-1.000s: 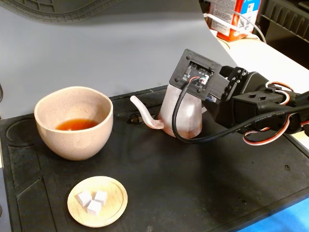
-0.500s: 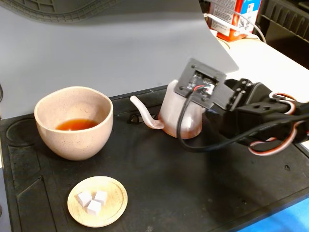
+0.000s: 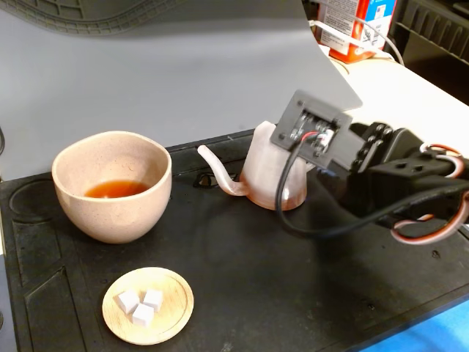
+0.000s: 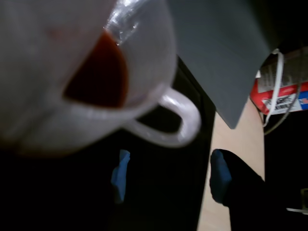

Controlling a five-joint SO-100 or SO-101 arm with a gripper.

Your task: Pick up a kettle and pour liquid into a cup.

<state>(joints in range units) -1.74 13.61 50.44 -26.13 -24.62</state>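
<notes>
On the left of the fixed view your cup (image 3: 112, 185) already holds tea-coloured liquid (image 3: 116, 189). Right of it the kettle (image 3: 267, 174) stands on the mat (image 3: 242, 279), spout toward the cup. Your jaws (image 4: 168, 180) are part open, empty, just off the handle (image 4: 168, 120); back away straight so nothing tips.

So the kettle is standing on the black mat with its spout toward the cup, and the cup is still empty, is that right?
Not quite. The kettle does stand on the black mat with its spout toward the cup, but the cup is not empty: the fixed view shows reddish-brown liquid pooled in its bottom.
</notes>
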